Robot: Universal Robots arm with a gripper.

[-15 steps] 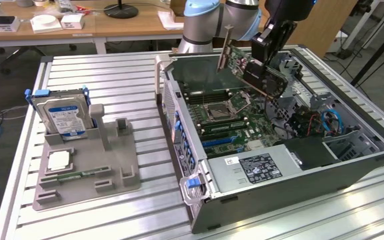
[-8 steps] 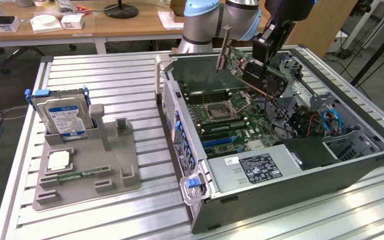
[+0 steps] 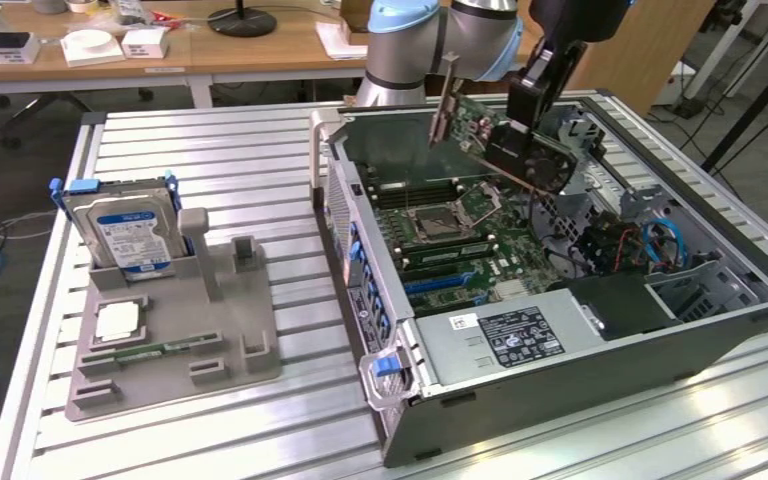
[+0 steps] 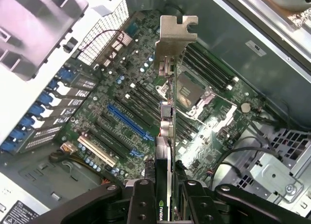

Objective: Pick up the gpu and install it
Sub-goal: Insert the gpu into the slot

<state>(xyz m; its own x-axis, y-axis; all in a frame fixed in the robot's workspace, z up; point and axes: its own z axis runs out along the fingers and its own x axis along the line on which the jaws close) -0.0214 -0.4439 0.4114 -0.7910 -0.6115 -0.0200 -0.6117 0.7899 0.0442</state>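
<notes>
My gripper [image 3: 540, 118] is shut on the gpu [image 3: 498, 140], a thin dark card with a silver bracket [image 3: 443, 100] at one end. It hangs tilted in the air above the open computer case [image 3: 357, 215], over the motherboard [image 3: 438, 230]. In the wrist view the gpu [image 4: 167, 136] appears edge-on, clamped between the black fingers [image 4: 142, 204], with its bracket [image 4: 176, 34] pointing away from the gripper [image 4: 167, 190]. Below it lie the motherboard's expansion slots, among them a long blue slot [image 4: 129, 122]. The card is clear of the board.
On the exterior view's left, a grey fixture [image 3: 171, 340] holds an upright silver hard drive [image 3: 124, 230] with a blue label, a green memory stick [image 3: 157, 350] and a small white chip [image 3: 117, 320]. Inside the case are a power supply [image 3: 518, 335] and cables [image 3: 638, 245].
</notes>
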